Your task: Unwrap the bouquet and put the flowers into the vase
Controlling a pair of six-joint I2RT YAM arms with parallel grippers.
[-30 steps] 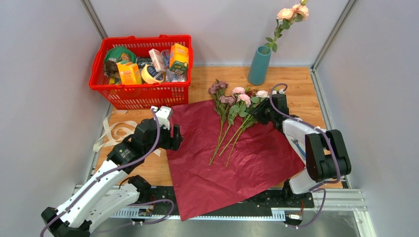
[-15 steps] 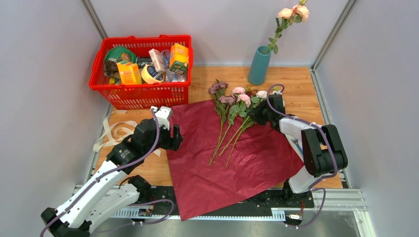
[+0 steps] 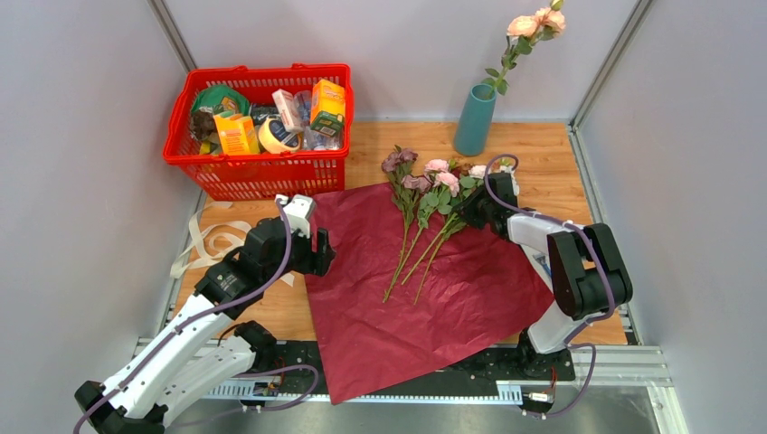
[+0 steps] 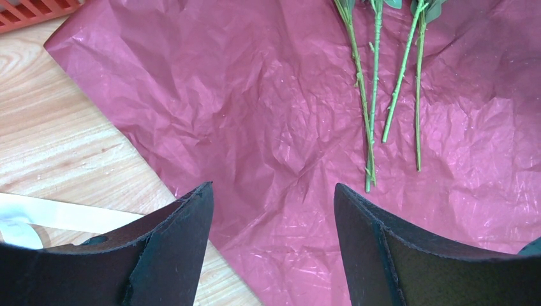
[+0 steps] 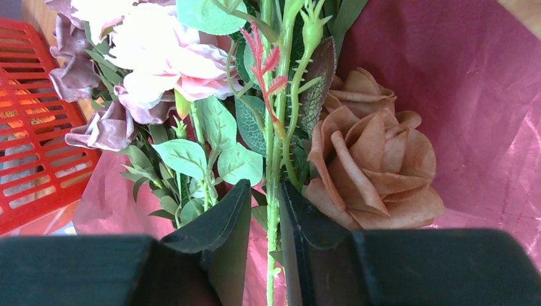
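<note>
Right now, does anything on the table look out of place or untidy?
Yes. The cream ribbon lies in loose loops at the left edge of the table, and the dark red paper hangs over the near edge.

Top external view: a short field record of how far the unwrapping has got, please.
vase: upright at the far edge, one pink-flowered stem in it
wrapping paper: spread flat, ribbon off to its left
loose flowers: on the paper's far part, heads toward the vase
left hand: open, over the paper, empty
right hand: fingers either side of a green stem, grip unclear
</note>
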